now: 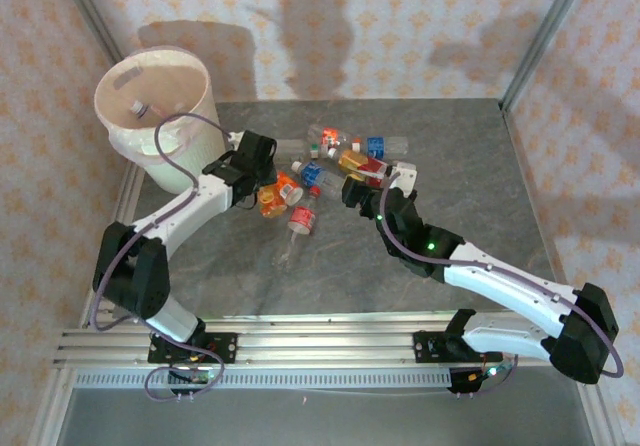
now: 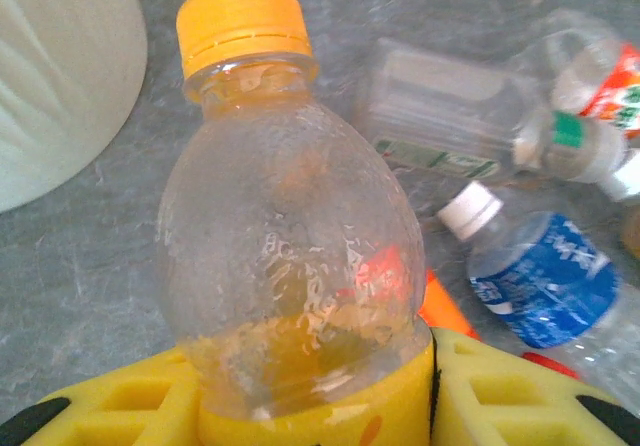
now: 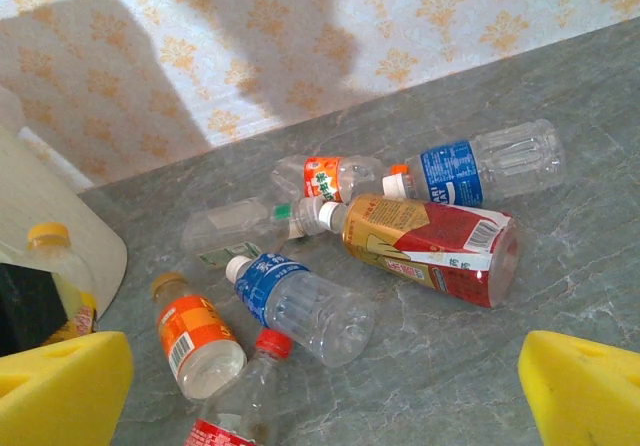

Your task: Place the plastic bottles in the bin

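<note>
Plainly the left arm has the job in hand. At upper left of the top view stands the bin, 1 of it, just beside the left gripper, whose yellow pads are clamped on the lower body of the orange-capped bottle. That bottle's long axis runs across the jaws, cap up. The bin wall sits up and left of the cap, so I'd judge the carry goes that way, with the left arm far nearer than the right. Centre frame, the other plastic bottles lie on their sides in a loose heap on the table. I count 7 down there in the right wrist view, 8 with the held 1. At the heap's right edge, the right gripper hovers with its pads wide apart, holding nothing.
</note>
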